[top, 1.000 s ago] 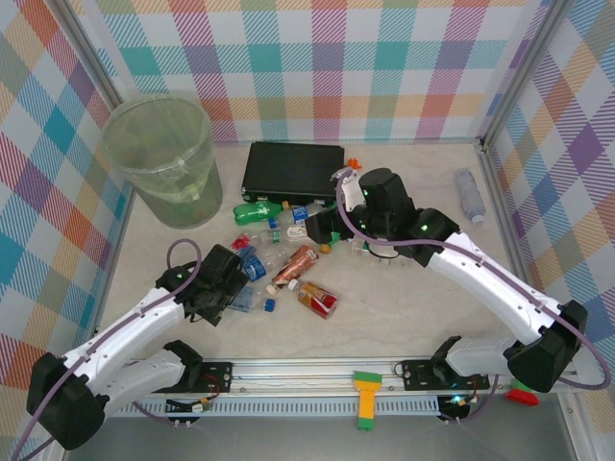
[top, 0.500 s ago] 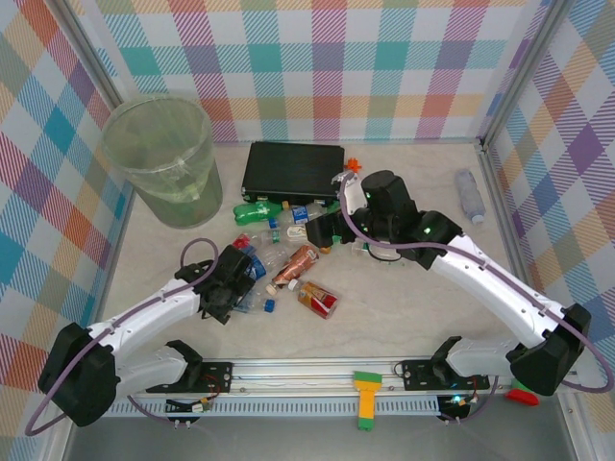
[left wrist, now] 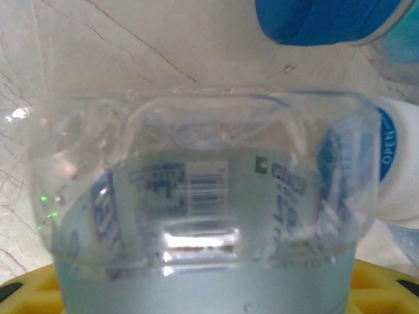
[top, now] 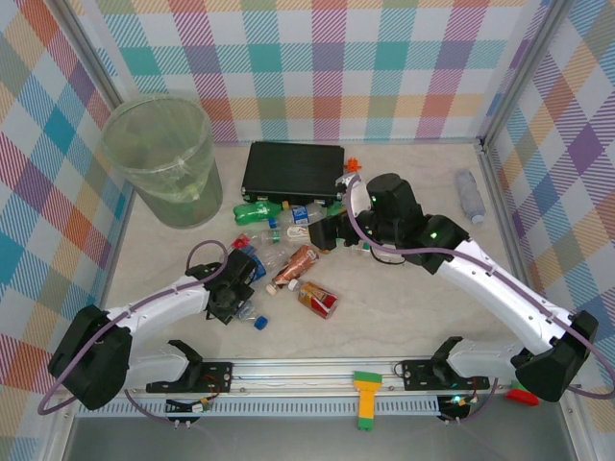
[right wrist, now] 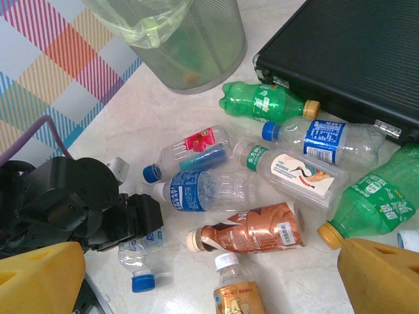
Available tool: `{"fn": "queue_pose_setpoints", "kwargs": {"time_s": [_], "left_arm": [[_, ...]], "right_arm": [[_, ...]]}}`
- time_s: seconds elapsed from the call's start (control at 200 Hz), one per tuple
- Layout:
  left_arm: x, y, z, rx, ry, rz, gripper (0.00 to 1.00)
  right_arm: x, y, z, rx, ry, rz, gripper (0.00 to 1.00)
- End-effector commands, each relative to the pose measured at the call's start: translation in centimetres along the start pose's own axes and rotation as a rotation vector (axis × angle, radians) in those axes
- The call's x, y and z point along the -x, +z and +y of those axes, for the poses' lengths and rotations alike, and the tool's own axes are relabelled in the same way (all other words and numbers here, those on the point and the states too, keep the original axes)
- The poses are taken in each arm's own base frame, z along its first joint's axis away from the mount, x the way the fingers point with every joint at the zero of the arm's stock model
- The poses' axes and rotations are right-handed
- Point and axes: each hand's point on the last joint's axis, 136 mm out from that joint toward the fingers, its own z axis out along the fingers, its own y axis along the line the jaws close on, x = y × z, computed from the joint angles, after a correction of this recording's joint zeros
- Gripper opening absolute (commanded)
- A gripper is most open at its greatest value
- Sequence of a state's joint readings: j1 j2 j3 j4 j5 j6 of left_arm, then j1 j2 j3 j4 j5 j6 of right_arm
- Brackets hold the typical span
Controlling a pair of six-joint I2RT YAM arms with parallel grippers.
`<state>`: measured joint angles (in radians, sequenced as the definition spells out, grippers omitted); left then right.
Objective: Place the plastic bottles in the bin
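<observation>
Several plastic bottles lie in a heap mid-table: a green one (top: 255,211) (right wrist: 262,101), a brown one (top: 300,261) (right wrist: 252,229), a blue-labelled one (right wrist: 196,191) and an orange-labelled one (top: 315,298) (right wrist: 236,297). My left gripper (top: 235,300) (right wrist: 127,226) is shut on a small clear bottle with a blue cap (top: 258,322) (right wrist: 141,282) (left wrist: 203,196), which lies on the table at the heap's near left. My right gripper (top: 332,230) (right wrist: 213,275) hangs open above the heap's right side, holding nothing. The pale-green bin (top: 183,197) (right wrist: 203,52) stands at the far left.
A flat black case (top: 293,168) (right wrist: 353,59) lies behind the heap. One clear bottle (top: 469,195) lies apart by the right wall. A small orange toy piece (top: 354,164) sits beside the case. Checked walls close in three sides, and a metal rail (top: 317,370) runs along the front.
My left gripper moved down onto the clear blue-capped bottle and its jaws narrowed around it. The right arm shifted slightly right, jaws still wide.
</observation>
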<state>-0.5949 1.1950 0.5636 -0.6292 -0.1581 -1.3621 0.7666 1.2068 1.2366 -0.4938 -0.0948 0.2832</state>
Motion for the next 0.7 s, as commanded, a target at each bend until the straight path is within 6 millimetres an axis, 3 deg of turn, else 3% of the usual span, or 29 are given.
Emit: {"fn": "queue_pose_setpoints", "kwargs": {"time_s": [0.0,0.21,0.39,0.695], "left_arm": [[0.5,-0.8,1.3,0.043,0.032,-0.034,0.50],[2.4,-5.1,1.8,-0.002,0.028,-0.109,0.50],[4.9,-10.9,0.9,-0.126,0.024,-0.214,0.50],[8.8,-21.6,-3.8,-0.351,0.112,-0.386,0.50]], "right_arm": [[0.5,-0.5,0.7,0.025,-0.011,-0.031,0.99],[0.7,-0.2,0.8,0.035,-0.019,-0.035,0.99],[1.1,0.3,1.2,0.059,-0.017,-0.037,0.99],[1.9,0.7,2.1,0.099,-0.022,-0.044,0.99]]}}
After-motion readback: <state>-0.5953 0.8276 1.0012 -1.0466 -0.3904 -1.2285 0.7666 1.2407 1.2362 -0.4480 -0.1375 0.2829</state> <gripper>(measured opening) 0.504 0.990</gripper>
